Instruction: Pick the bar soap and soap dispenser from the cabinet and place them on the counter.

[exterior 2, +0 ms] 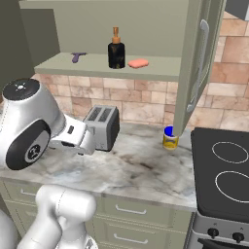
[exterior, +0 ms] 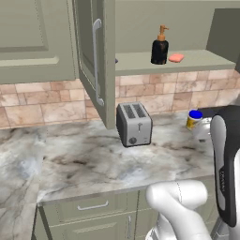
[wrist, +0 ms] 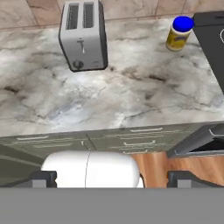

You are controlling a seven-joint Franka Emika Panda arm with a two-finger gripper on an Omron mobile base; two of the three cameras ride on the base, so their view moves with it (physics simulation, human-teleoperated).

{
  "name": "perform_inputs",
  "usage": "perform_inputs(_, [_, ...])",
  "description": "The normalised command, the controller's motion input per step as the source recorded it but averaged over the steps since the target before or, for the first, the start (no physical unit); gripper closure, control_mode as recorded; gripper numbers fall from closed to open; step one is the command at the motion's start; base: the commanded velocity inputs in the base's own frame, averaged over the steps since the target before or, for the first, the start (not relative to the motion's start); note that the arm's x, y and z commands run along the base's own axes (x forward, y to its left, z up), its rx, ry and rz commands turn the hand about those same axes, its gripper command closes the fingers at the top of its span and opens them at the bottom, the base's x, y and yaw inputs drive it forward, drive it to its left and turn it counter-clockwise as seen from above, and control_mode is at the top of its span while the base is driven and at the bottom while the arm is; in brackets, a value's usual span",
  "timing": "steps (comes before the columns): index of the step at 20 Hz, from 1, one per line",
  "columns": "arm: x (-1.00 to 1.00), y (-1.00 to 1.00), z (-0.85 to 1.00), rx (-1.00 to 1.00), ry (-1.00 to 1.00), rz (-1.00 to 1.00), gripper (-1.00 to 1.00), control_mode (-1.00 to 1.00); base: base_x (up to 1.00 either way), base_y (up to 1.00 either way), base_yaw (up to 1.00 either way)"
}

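The black soap dispenser (exterior: 160, 47) (exterior 2: 116, 51) with its orange pump stands upright on the shelf of the open olive-green cabinet (exterior: 140, 63) (exterior 2: 160, 68). The salmon-pink bar soap (exterior: 176, 57) (exterior 2: 138, 63) lies flat just to its right, apart from it. Both sit high above the marbled counter (exterior: 93, 154) (exterior 2: 141, 165) (wrist: 131, 92). My gripper (wrist: 113, 178) is open and holds nothing; its dark fingertips (wrist: 43, 177) stand wide apart. It hangs low in front of the counter edge, looking down at the counter and far below the shelf.
A silver toaster (exterior: 134, 124) (exterior 2: 103, 125) (wrist: 83, 37) stands on the counter under the shelf. A yellow jar with a blue lid (exterior: 193, 119) (exterior 2: 169, 138) (wrist: 178, 33) sits beside the black stove (exterior 2: 223, 170). Cabinet doors (exterior: 96, 61) (exterior 2: 199, 63) swing outward. A purple item (exterior 2: 77, 57) lies on the shelf.
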Motion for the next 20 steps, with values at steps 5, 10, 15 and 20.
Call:
perform_inputs(5, [0.0,0.11,0.31,-0.05,-0.08,0.0,-1.0,-1.0,0.0,0.0,0.0])
perform_inputs(10, [0.18,0.11,0.28,0.0,-0.15,0.11,-1.0,-1.0,0.0,0.0,0.0])
perform_inputs(15, [0.11,0.0,0.12,-0.01,-0.38,0.09,-1.0,-1.0,0.0,0.0,0.0])
perform_inputs(20, [0.1,0.0,0.01,-0.07,-0.31,0.01,-1.0,-1.0,0.0,0.0,0.0])
